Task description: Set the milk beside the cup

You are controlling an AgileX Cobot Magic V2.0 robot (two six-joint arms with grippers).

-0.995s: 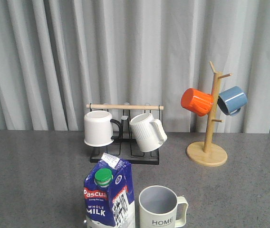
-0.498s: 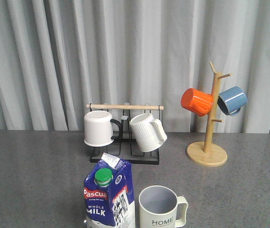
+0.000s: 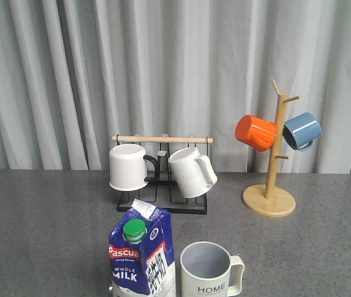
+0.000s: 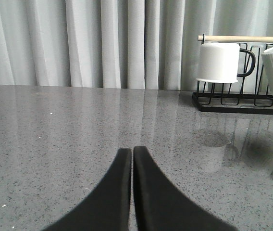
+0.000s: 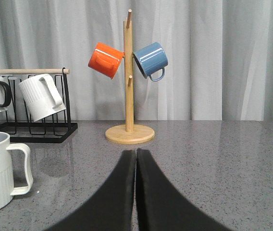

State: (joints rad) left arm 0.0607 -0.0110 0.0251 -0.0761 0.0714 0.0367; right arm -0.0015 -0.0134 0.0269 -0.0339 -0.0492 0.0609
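The milk point(image 3: 141, 257) stands upright at the bench's near edge, just beside the cup point(image 3: 209, 272) — apparently placed. Both sets of jaws are pressed together, holding nothing (neither near the carton). I'd keep both arms clear to avoid toppling it.

The front view looks forward over the table point(image 3: 39, 210) toward the curtain. Both wrist views sit low near the surface, facing the same way. All three share the black mug rack point(image 3: 162, 185); the front and right wrist views share the wooden mug tree point(image 5: 129, 86).
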